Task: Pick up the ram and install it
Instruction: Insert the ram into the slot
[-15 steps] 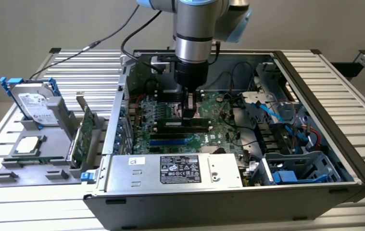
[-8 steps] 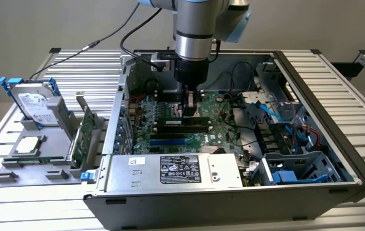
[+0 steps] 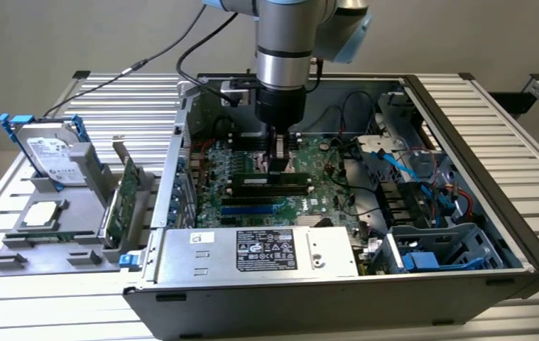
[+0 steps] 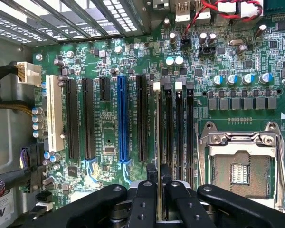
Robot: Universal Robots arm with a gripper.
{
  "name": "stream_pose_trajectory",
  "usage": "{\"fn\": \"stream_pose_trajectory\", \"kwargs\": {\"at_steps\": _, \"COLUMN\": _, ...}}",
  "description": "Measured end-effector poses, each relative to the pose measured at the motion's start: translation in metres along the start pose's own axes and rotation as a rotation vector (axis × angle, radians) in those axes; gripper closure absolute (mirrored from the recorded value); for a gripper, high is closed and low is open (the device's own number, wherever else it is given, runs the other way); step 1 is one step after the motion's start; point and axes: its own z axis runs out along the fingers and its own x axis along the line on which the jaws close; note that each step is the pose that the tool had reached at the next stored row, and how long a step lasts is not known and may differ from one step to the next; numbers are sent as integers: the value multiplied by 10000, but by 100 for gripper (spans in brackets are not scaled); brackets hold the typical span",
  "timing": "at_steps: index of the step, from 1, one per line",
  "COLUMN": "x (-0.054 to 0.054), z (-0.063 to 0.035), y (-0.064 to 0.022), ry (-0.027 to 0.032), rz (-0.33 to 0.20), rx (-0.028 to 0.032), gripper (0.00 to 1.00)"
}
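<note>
The ram (image 4: 159,142) is a thin green stick seen edge-on, standing along the outermost of the black memory slots (image 4: 179,133) on the motherboard (image 4: 109,133). My gripper (image 4: 160,202) is shut on its upper edge, one black finger (image 4: 143,202) on each side. In the exterior view the gripper (image 3: 279,162) points straight down inside the open computer case (image 3: 345,305), with the ram (image 3: 271,179) below it at the slots. I cannot tell whether the stick is fully down in the slot.
A CPU socket (image 4: 237,166) lies beside the memory slots, a blue card slot (image 4: 122,118) on the other side. The power supply (image 3: 260,250) and blue cables (image 3: 411,177) crowd the case. Outside it, a holder carries a hard drive (image 3: 51,153) and an expansion card (image 3: 122,202).
</note>
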Motion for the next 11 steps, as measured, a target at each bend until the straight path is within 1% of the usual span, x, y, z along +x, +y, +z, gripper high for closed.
{"fn": "stream_pose_trajectory", "kwargs": {"at_steps": 3, "x": -2, "z": 12, "y": 5, "ry": -6, "rz": -131, "rx": 32, "gripper": 86}}
{"fn": "stream_pose_trajectory", "kwargs": {"at_steps": 7, "x": -6, "z": 32, "y": 6, "ry": -26, "rz": -346, "rx": 99, "gripper": 86}}
{"fn": "stream_pose_trajectory", "kwargs": {"at_steps": 11, "x": -8, "z": 38, "y": 8, "ry": -29, "rz": -383, "rx": 140, "gripper": 86}}
